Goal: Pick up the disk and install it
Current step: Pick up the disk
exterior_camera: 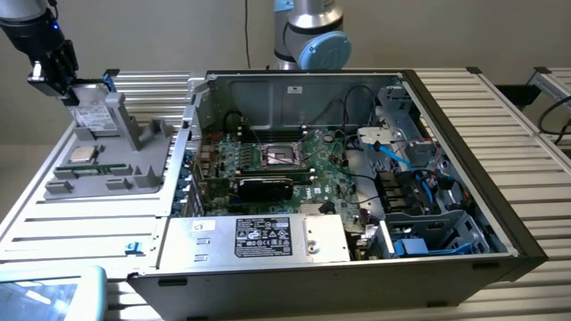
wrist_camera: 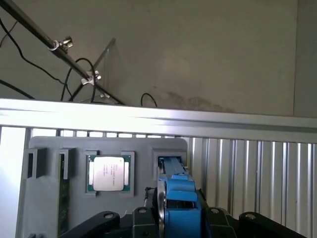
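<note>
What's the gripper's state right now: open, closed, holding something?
Gripper: closed on the flat rectangular silver-grey disk, gripping it by its bright blue plastic frame.

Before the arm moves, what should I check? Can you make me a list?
1. Pincer shut on disk: ok, the blue frame is clamped in it.
2. Disk lifted out of the grey holder: not yet.
3. Chip safe: ok, it lies flat in its own pocket, apart from the pincer.
4. Case open: ok, no lid on it, the board shows.
5. Bay free for the disk: cannot tell, cables run close by it.
</note>
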`<action>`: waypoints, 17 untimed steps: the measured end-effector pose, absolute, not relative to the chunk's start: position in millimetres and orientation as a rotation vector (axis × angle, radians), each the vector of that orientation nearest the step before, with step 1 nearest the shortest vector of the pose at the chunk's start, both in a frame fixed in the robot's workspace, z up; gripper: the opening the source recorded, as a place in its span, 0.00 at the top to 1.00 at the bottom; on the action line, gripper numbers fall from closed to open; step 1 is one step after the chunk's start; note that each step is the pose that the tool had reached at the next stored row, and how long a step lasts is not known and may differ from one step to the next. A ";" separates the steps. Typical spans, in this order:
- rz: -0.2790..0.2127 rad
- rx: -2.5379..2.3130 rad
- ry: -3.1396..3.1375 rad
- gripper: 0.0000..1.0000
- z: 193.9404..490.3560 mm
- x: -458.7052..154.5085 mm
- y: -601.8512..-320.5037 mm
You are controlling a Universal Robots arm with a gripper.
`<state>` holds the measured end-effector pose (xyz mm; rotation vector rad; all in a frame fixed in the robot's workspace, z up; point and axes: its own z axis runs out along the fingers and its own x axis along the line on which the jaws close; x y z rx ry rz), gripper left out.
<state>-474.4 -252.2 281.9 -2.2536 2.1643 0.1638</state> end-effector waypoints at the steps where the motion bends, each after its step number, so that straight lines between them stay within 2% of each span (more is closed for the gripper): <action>1: 0.164 -2.254 2.164 0.62 281.9 -474.4 -252.2; 17: 0.166 -2.255 2.165 0.62 284.3 -474.4 -252.3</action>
